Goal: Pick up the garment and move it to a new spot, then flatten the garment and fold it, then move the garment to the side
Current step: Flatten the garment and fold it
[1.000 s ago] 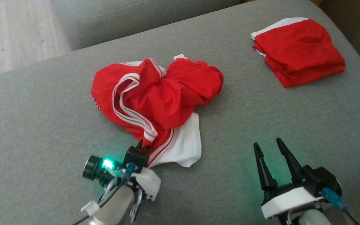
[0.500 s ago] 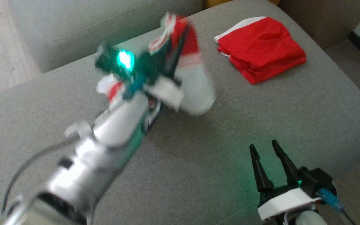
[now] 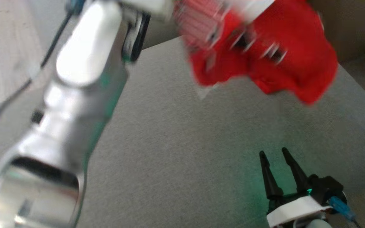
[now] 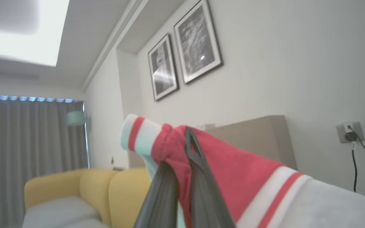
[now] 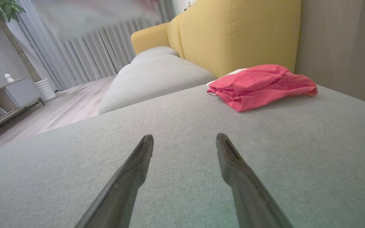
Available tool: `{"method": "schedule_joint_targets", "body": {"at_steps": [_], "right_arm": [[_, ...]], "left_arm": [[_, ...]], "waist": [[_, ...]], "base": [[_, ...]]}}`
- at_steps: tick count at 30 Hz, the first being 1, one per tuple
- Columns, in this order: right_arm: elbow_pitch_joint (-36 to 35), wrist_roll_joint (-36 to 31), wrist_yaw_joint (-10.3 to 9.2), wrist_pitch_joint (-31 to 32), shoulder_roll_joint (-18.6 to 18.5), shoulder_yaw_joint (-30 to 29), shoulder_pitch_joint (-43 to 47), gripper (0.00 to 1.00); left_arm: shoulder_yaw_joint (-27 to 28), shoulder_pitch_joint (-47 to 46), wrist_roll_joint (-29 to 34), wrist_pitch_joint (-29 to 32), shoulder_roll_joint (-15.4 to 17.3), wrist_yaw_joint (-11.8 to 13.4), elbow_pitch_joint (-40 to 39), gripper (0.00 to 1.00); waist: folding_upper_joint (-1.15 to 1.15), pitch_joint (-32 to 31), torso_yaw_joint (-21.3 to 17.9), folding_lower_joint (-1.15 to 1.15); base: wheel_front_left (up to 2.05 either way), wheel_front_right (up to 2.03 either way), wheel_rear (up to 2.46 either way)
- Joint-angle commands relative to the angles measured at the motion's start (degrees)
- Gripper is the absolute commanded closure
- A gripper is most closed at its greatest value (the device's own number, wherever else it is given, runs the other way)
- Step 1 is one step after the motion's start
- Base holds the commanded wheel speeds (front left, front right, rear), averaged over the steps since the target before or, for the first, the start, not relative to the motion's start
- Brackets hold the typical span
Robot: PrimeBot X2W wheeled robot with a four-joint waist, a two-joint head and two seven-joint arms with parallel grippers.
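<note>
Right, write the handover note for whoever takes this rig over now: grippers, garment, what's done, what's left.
Left gripper: shut on the red-and-white garment, held up in the air above the grey sofa cushion.
Right gripper: open, empty, low over the cushion.
A second red garment lies folded on the cushion's far side.
Done: pick-up.
Left: set it down at a new spot, flatten, fold, move aside.

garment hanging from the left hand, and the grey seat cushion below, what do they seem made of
Garment: looks like a thin, soft knit, perhaps a sports polyester. It is matte red with white bands, and it drapes and bunches limply. Seat cushion: woven upholstery fabric, matte grey, with a fine flecked weave. The fibre cannot be told.
</note>
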Motion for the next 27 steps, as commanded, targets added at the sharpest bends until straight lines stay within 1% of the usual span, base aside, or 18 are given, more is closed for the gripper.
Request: {"method": "schedule_joint_targets", "body": {"at_steps": [1,4,7,10,11,12,13,17,21,25,27], "right_arm": [[-2.2,-0.4,-0.04,-0.2,-0.3,0.6,-1.1,0.00],[-2.4,-0.8,-0.04,-0.2,-0.3,-0.3,-0.5,0.00],[-2.5,-1.0,-0.04,-0.2,-0.3,-1.2,-0.1,0.00],[-2.4,-1.0,-0.04,-0.2,-0.3,-1.5,0.0,0.00],[-2.3,-1.0,-0.04,-0.2,-0.3,-1.5,0.0,0.00],[-2.0,-1.0,-0.04,-0.2,-0.3,-1.3,-0.2,0.00],[-1.9,-0.8,-0.04,-0.2,-0.3,-1.2,-0.3,0.00],[-1.7,-0.1,-0.04,-0.2,-0.3,-1.1,-1.4,0.00],[-1.4,-0.4,-0.04,-0.2,-0.3,-0.8,-1.7,0.00],[-1.2,-0.6,-0.04,-0.2,-0.3,-1.1,-1.5,0.00],[-1.2,-0.6,-0.04,-0.2,-0.3,-1.2,-1.4,0.00]], "left_arm": [[2.3,5.3,-2.3,-0.2,2.7,-1.2,0.2,1.00],[2.7,15.4,-5.2,-0.2,4.0,-3.2,1.7,1.00],[2.7,25.3,-7.3,-0.1,6.0,-3.9,4.0,1.00],[3.6,29.5,-8.7,-0.1,6.5,-4.4,5.5,1.00],[4.2,30.9,-9.0,-0.2,6.5,-4.6,6.0,0.76],[5.1,31.9,-9.0,-0.2,6.4,-4.6,5.8,0.33],[6.5,32.7,-9.0,-0.2,6.0,-4.3,5.2,0.00],[11.9,36.7,-6.7,-0.2,3.6,-2.8,0.3,0.00],[15.2,42.6,-2.8,-0.2,1.9,-0.5,-4.9,0.00],[16.1,49.5,-0.8,-0.2,1.3,-0.5,-9.3,0.00],[16.0,53.1,-1.2,-0.2,1.2,-0.6,-10.6,0.00]], "waist": [[0.00,-0.6,2.7,0.01],[0.00,-0.4,5.3,0.01],[0.00,0.6,7.9,0.01],[0.00,1.5,9.6,0.01],[0.00,1.9,10.4,0.01],[0.00,2.3,11.0,0.01],[0.00,2.8,11.5,0.01],[0.00,3.7,12.8,0.01],[0.00,3.7,13.7,0.01],[0.00,3.3,14.1,0.01],[0.00,3.2,14.2,0.01]], "base": [[0.00,0.00,0.00],[0.00,0.00,0.00],[0.00,0.00,0.00],[0.00,0.00,0.00],[0.00,0.00,0.00],[0.00,0.00,0.00],[0.00,0.00,0.00],[0.00,0.00,0.00],[0.00,0.00,0.00],[0.00,0.00,0.00],[0.00,0.00,0.00]]}}
